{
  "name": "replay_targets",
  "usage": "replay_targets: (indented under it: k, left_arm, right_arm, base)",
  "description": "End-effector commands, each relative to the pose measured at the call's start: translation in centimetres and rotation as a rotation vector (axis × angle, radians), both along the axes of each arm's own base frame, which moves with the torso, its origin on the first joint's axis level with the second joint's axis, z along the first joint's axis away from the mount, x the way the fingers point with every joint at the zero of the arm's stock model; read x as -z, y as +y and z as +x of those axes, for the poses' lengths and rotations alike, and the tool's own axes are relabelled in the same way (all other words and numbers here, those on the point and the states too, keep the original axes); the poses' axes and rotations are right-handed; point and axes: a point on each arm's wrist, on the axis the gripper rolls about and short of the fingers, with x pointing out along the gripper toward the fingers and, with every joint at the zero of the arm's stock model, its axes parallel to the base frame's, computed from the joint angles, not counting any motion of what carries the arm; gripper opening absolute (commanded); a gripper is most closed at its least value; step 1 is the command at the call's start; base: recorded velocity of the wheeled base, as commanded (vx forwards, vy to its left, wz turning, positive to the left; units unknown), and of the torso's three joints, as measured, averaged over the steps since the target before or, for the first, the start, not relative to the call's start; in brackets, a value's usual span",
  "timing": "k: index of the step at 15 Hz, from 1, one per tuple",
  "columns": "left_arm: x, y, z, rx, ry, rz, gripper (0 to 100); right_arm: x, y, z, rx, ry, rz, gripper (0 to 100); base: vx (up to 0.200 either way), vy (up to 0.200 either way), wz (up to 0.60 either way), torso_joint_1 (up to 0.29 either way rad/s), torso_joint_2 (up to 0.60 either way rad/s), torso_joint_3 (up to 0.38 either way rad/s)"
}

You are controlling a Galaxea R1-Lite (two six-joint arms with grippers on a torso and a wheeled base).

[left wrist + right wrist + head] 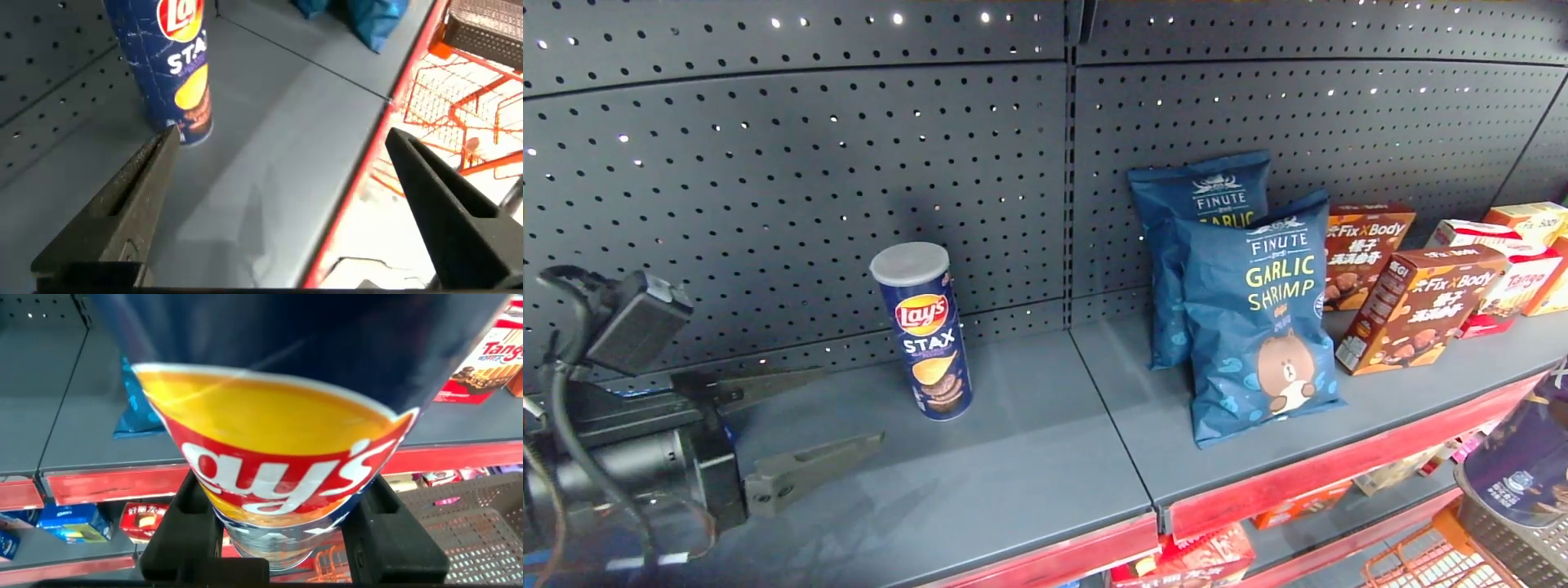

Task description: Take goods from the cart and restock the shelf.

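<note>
The left gripper (854, 407) hangs low over the shelf (1029, 457), released, its jaws spread wide and pointing at the can (923, 331) of crisps. The can stands upright near the pegboard back, just beside one fingertip. It is tall and narrow, so a sideways sweep of that arm would likely clip it and tip it over. Further right, the front bag (1258, 327) leans on the back bag (1176, 212), its foot near the red shelf lip. A nudge there could slide it off the edge. Brown boxes (1413, 314) stand beside the bags. At the far right, the right gripper (286, 514) is clenched around a second can (278, 433), held off the shelf and above the cart (1421, 563). The open space lies between the first can and the bags, so a wide approach risks striking either neighbour, and a slack grip could drop the can.
</note>
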Motion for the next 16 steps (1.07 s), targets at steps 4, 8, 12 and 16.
replay_targets:
  k: [4, 8, 12, 16]
  left_arm:
    - [3.0, 0.3, 6.0, 0.111, 0.046, -0.073, 100]
    - [4.2, 1.2, 9.1, 0.108, -0.01, -0.086, 100]
    - [5.4, 2.3, 11.5, 0.128, -0.092, -0.098, 100]
    - [6.1, 2.5, 13.4, 0.137, -0.129, -0.112, 100]
  right_arm:
    - [0.1, 0.1, 0.9, -0.003, 0.025, -0.002, 0]
    - [-0.1, 0.1, 1.4, -0.004, 0.018, 0.014, 0]
    - [0.0, 0.1, 1.6, -0.004, 0.027, 0.015, 0]
    - [0.0, 0.1, 1.7, -0.003, 0.029, 0.017, 0]
  base:
    - [0.0, 0.0, 0.0, 0.0, 0.0, 0.0]
    - [0.0, 0.0, 0.0, 0.0, 0.0, 0.0]
    - [0.0, 0.0, 0.0, 0.0, 0.0, 0.0]
    - [0.0, 0.0, 0.0, 0.0, 0.0, 0.0]
